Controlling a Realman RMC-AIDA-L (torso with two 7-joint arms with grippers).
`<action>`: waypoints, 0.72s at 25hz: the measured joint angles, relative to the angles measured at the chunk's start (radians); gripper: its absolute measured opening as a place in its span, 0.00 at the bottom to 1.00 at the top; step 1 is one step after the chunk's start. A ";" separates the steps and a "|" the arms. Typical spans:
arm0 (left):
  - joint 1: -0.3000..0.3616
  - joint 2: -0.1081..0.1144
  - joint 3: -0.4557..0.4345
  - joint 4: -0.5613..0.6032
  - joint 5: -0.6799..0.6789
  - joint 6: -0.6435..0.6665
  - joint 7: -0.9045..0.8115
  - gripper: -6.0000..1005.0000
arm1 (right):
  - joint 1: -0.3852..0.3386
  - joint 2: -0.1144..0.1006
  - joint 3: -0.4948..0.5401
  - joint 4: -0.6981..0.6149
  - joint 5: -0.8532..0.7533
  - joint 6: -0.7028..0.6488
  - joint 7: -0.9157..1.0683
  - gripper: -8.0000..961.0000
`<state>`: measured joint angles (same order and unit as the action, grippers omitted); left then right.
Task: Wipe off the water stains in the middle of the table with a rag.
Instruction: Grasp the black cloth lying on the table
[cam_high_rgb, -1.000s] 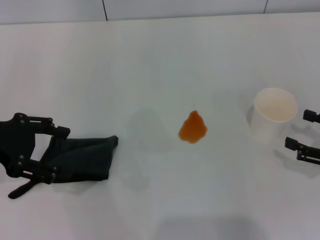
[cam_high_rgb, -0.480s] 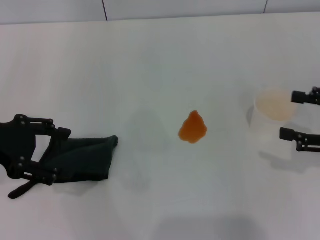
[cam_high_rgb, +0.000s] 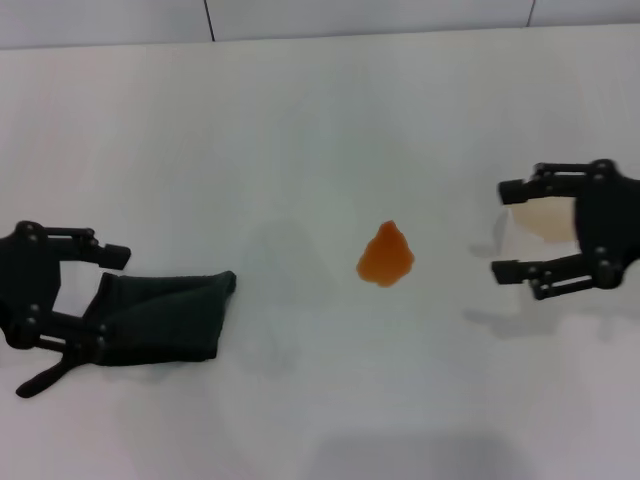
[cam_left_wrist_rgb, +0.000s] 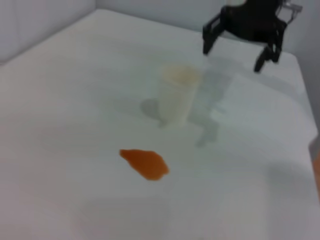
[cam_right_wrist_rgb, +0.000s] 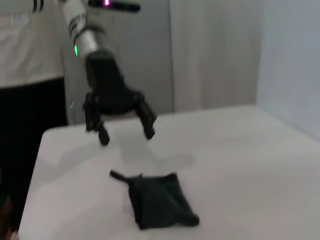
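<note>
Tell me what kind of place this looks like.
Probably a robot test lab: a plain white table staged with an orange spill, a rag and a paper cup, and pale wall panels behind.

You have the orange spill (cam_high_rgb: 385, 256) at the middle of the table (cam_high_rgb: 300, 120). The rag (cam_high_rgb: 165, 318) lies well to its left, with the left gripper (cam_high_rgb: 105, 300) spread wide above its outer end. To the spill's right stands a paper cup (cam_high_rgb: 535, 225), with the right gripper (cam_high_rgb: 508, 230) splayed above it.
</note>
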<state>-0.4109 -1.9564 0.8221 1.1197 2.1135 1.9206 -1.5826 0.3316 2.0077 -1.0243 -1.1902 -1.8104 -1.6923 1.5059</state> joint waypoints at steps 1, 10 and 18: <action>0.000 0.000 -0.008 0.000 0.000 0.000 0.000 0.74 | 0.016 0.001 -0.007 -0.002 -0.019 0.004 0.014 0.90; -0.001 0.011 -0.019 0.042 0.052 -0.003 -0.049 0.73 | 0.156 -0.002 -0.057 -0.003 -0.148 -0.005 0.129 0.89; -0.011 0.015 -0.027 0.181 0.179 0.000 -0.135 0.73 | 0.209 0.001 -0.105 -0.001 -0.177 -0.004 0.143 0.90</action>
<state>-0.4222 -1.9414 0.7954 1.3011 2.2923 1.9209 -1.7173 0.5404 2.0088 -1.1290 -1.1909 -1.9878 -1.6960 1.6486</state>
